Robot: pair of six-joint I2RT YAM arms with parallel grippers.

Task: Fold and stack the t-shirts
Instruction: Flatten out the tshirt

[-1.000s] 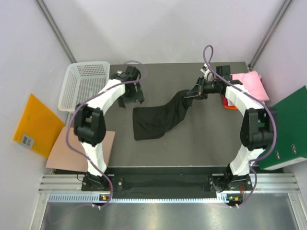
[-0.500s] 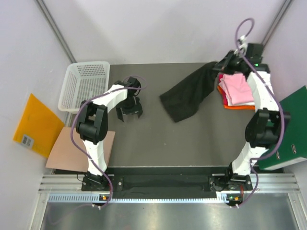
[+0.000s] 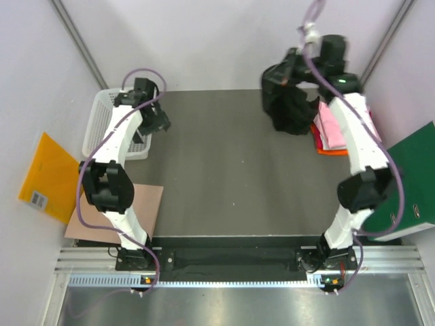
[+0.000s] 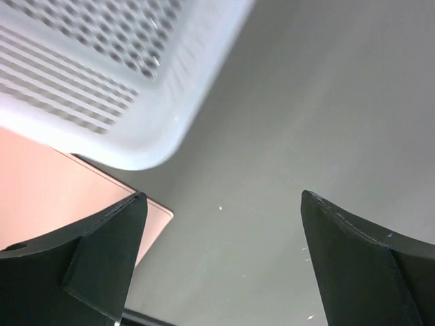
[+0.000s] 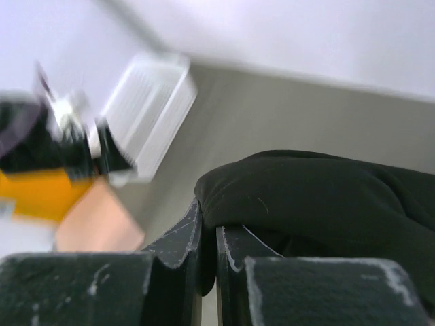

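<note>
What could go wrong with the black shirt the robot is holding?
The right tool pinches only a small fold of the black t-shirt, so it might slip out. It hangs bunched beside the folded stack and could mess it up. The open left tool sits close to the basket and may bump it.

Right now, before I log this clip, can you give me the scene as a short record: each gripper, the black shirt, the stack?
left gripper: open, empty, above the table beside the white basket
right gripper: shut on the black t-shirt
black t-shirt: bunched, hanging at the far right, unfolded
folded stack: pink on top, orange beneath, beside the black t-shirt
task state: black t-shirt not yet folded or stacked
</note>
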